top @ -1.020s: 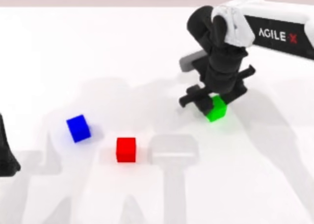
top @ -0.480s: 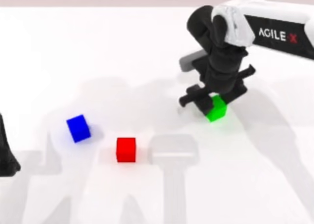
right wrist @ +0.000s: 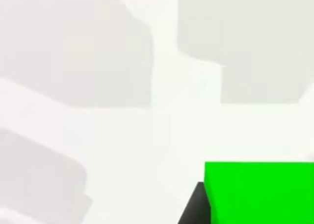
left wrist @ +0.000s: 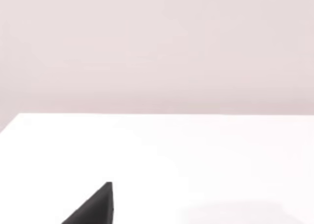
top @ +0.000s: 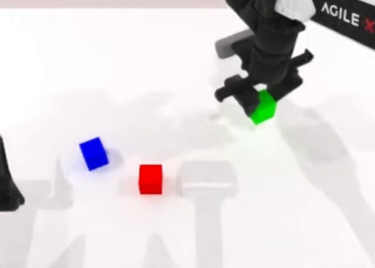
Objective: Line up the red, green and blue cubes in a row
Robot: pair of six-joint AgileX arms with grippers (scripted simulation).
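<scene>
Since the previous moment, the right gripper [top: 256, 101] has risen and shifted toward the far side of the table [top: 117, 57], carrying the green cube [top: 263, 107] with it; the red and blue cubes have not moved.

Nearest the viewer, at the table's left edge, a dark part of the parked left arm [top: 8, 186] shows in the top view. Whether its fingers are open or closed cannot be told; the left wrist view shows only one dark fingertip [left wrist: 95, 207] over bare white table.

Slightly farther in, left of centre, the red cube [top: 150, 179] rests flat on the table, square to the table edges. Just beyond it and to its left, the blue cube [top: 94, 153] also rests on the surface, turned at a slight angle. These two are near each other but not touching.

Farther still, right of centre, the right gripper is closed on the green cube, its dark fingers clamping it from either side. Its shadow on the table lies apart from the cube, which indicates that the cube is held clear of the surface. It is well apart from the other two cubes. In the right wrist view the green cube [right wrist: 260, 192] fills one corner, with a dark finger [right wrist: 194, 209] against its side.
</scene>
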